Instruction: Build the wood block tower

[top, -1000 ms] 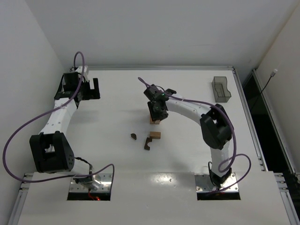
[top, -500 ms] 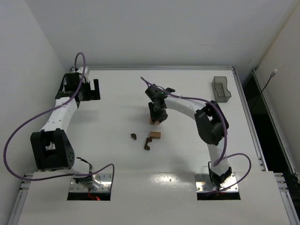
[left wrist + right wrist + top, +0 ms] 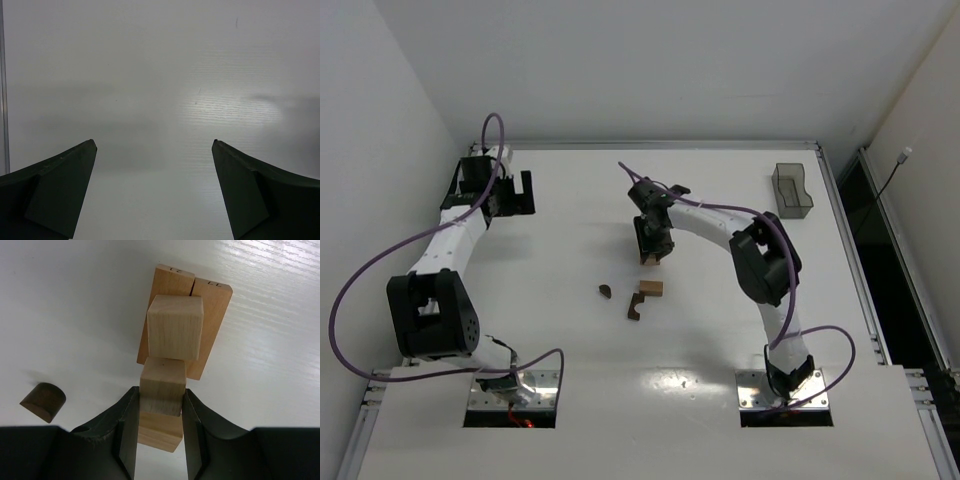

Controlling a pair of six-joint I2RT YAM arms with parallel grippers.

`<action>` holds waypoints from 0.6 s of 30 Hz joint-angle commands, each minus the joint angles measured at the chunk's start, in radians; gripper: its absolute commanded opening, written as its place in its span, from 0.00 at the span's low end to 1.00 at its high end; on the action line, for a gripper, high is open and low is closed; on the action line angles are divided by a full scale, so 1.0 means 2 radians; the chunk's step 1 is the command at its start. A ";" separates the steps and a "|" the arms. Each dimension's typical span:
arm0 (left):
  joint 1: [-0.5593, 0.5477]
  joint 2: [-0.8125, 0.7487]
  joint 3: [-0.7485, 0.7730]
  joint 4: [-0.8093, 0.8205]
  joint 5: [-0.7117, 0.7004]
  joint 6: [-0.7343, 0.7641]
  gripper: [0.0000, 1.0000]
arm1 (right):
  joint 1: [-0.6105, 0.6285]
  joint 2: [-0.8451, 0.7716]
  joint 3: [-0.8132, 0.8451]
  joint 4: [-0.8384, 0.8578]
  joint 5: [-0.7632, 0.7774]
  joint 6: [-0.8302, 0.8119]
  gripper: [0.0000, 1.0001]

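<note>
In the right wrist view two flat tan planks (image 3: 210, 315) lie side by side on the table with a tan cube (image 3: 175, 327) on them. My right gripper (image 3: 160, 405) is shut on a second tan block (image 3: 162, 385) right beside that cube. Another tan piece (image 3: 160, 432) shows on the table below the held block. A dark brown half-round (image 3: 43, 401) lies to the left. From above, the right gripper (image 3: 653, 238) covers the tower (image 3: 650, 259). My left gripper (image 3: 515, 190) is open and empty at the far left, over bare table in its wrist view (image 3: 155, 150).
Loose pieces lie near the tower: a dark half-round (image 3: 605, 291), a tan block (image 3: 651, 288) and a dark arched piece (image 3: 634, 308). A grey translucent tray (image 3: 791, 190) stands at the far right. Walls close the table on the left, back and right.
The right arm's elbow has swung up and to the left while its gripper stayed at the tower. The left arm has barely shifted.
</note>
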 commanded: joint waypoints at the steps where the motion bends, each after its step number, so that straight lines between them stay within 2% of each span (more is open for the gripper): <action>1: -0.002 0.002 0.023 0.009 -0.001 -0.004 1.00 | -0.003 0.009 0.025 0.004 0.005 0.010 0.00; 18: -0.002 0.011 0.028 0.009 -0.001 0.001 1.00 | -0.013 0.023 0.030 0.009 0.014 0.005 0.00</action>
